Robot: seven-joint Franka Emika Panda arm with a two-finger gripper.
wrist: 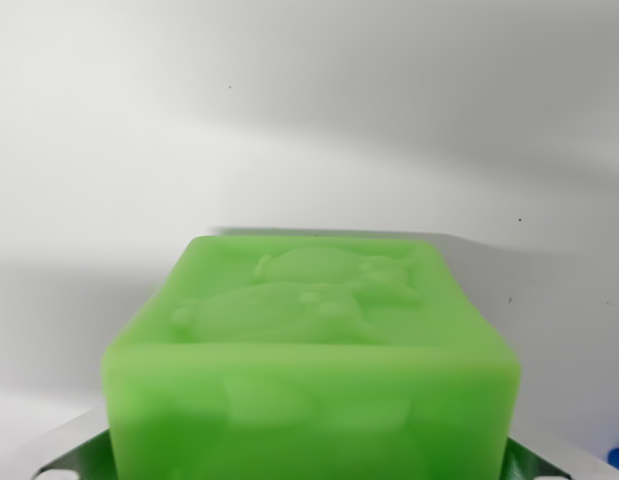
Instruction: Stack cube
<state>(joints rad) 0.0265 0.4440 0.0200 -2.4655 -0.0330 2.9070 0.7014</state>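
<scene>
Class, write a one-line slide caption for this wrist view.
Close-up of a green cube with raised relief shapes on its top, above metal fingers glimpsed at the bottom corners, before a plain white background.

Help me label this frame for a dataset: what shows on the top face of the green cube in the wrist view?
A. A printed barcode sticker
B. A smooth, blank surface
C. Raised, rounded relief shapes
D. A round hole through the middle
C: the green cube fills the lower part of the wrist view, and its top face carries rounded raised shapes moulded in the same green, with no sticker or hole.
</scene>
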